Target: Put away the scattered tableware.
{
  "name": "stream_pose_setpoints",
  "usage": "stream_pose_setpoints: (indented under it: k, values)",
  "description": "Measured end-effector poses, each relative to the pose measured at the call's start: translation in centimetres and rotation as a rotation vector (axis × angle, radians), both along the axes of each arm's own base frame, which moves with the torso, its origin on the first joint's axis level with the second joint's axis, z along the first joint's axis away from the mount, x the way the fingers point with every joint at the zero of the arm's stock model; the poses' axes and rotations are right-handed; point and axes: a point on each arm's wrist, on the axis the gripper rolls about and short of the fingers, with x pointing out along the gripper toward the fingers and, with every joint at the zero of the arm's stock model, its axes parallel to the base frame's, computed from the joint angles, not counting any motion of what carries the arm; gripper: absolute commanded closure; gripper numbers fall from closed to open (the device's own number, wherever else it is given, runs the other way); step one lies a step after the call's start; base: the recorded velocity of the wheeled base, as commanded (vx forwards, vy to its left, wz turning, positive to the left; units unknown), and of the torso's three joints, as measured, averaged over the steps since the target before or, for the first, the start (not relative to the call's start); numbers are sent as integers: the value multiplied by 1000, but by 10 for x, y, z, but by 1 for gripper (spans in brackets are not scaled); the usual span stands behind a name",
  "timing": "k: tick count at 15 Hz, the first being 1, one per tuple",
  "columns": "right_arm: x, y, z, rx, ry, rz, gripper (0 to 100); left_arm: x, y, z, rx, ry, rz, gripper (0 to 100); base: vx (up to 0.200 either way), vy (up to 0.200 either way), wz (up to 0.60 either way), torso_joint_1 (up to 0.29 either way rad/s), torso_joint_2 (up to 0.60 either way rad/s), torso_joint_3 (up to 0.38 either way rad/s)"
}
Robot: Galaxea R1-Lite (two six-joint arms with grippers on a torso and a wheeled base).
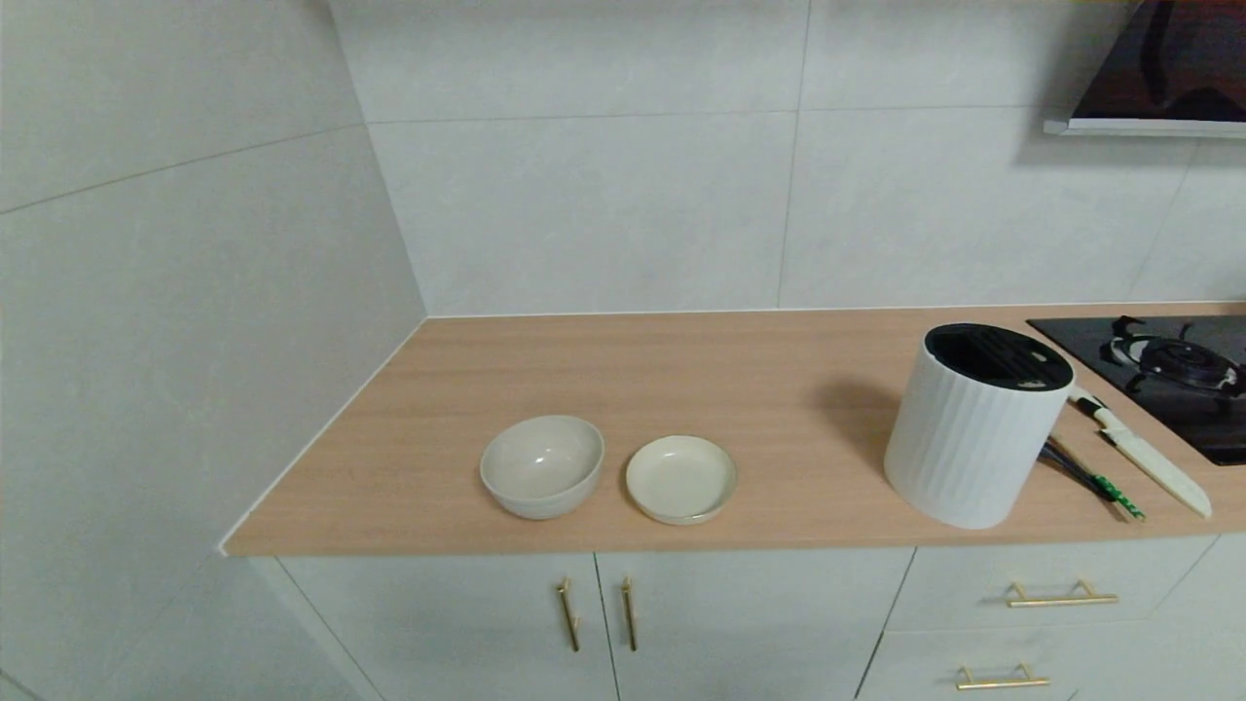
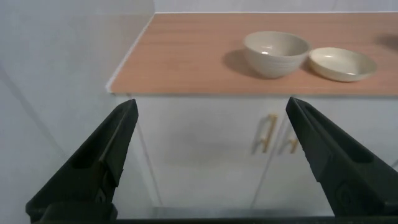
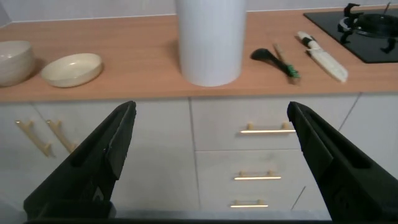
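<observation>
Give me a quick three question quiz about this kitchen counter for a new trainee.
1. True or false: the bowl sits left of the shallow dish on the countertop.
2. Which lies nearest the stove? A knife, B bowl, C shallow dish.
3. Fill in: the left gripper and right gripper are both ___.
Key: 1 true; 2 A; 3 open.
</observation>
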Motion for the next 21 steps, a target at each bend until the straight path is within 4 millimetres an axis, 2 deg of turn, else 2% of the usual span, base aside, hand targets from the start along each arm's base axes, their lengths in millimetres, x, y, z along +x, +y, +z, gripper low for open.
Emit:
stream_pose_setpoints:
  k: [5,19,21]
  values:
    - [0,0,0,0,0,-1,0,0,0,0,0,0,0,0,0,200,0,2,4,2]
    - [0,0,0,2,0,-1,0,0,0,0,2,0,0,0,0,0,0,0,0,0]
    - [0,0,0,2,0,-1,0,0,0,0,1,0,0,0,0,0,0,-144,322,178]
